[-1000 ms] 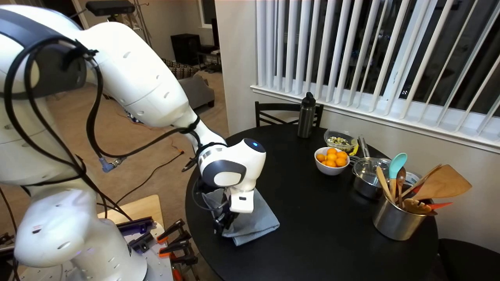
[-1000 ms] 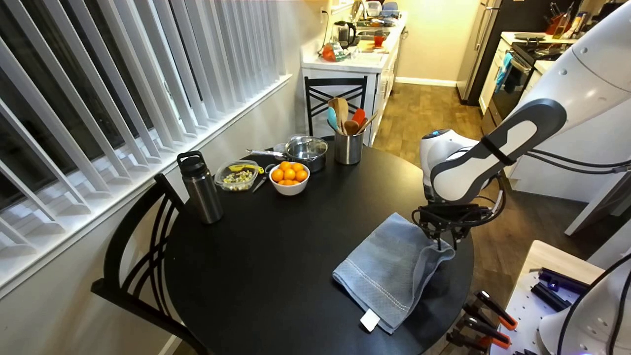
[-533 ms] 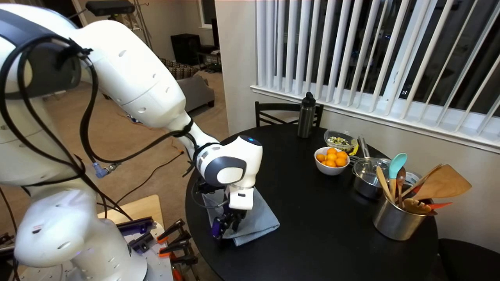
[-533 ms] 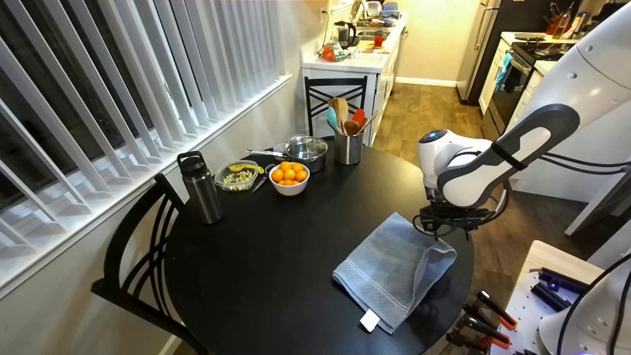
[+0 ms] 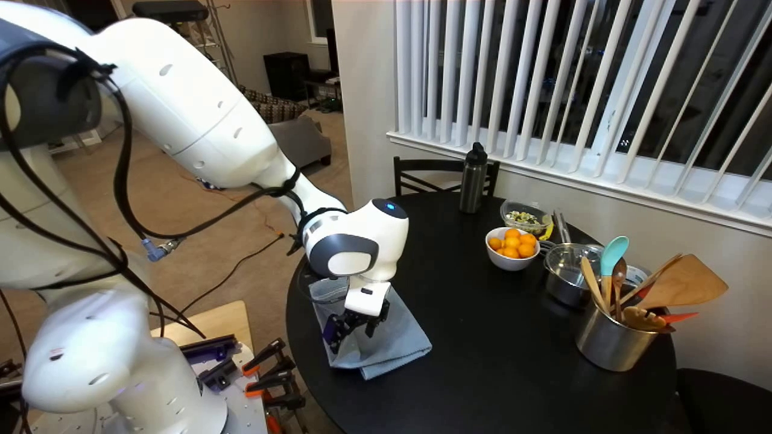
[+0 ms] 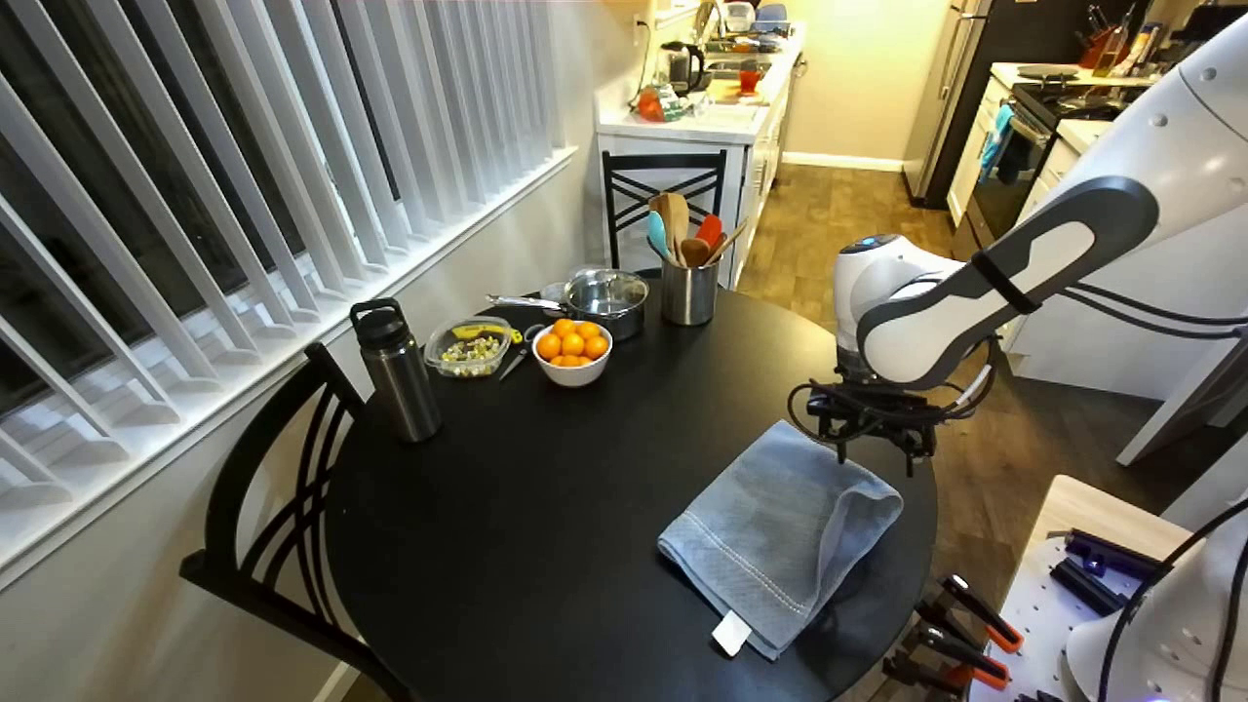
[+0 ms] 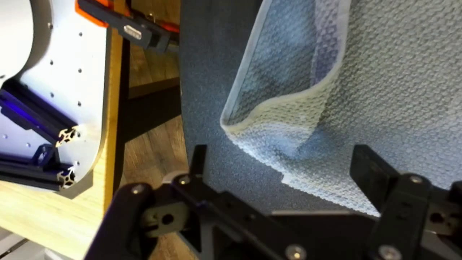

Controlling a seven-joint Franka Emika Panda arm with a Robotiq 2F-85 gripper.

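Observation:
A folded grey-blue towel (image 5: 395,340) lies on the black round table, seen in both exterior views. One of its corners is turned up in a loose fold, and a white tag (image 6: 731,633) sticks out at the opposite end. My gripper (image 6: 876,463) hovers just above the raised corner side, with its jaws spread wide. In the wrist view nothing is between the fingers of the gripper (image 7: 280,155); the towel (image 7: 393,79) passes below them. The right finger (image 7: 371,173) is over the cloth, the left one beyond its edge. Any light contact with the towel cannot be judged.
Across the table (image 5: 482,361) stand a steel bottle (image 5: 473,184), a salad container (image 6: 470,353), a bowl of oranges (image 6: 571,369), a pot (image 6: 612,310) and a utensil holder (image 5: 612,343). Clamps (image 6: 960,653) sit on the robot's base beside the table edge.
A second ago the fingers were closer together and down at the towel's corner. They have since spread apart and risen clear of it. The towel lies almost as before, its corner left loosely curled.

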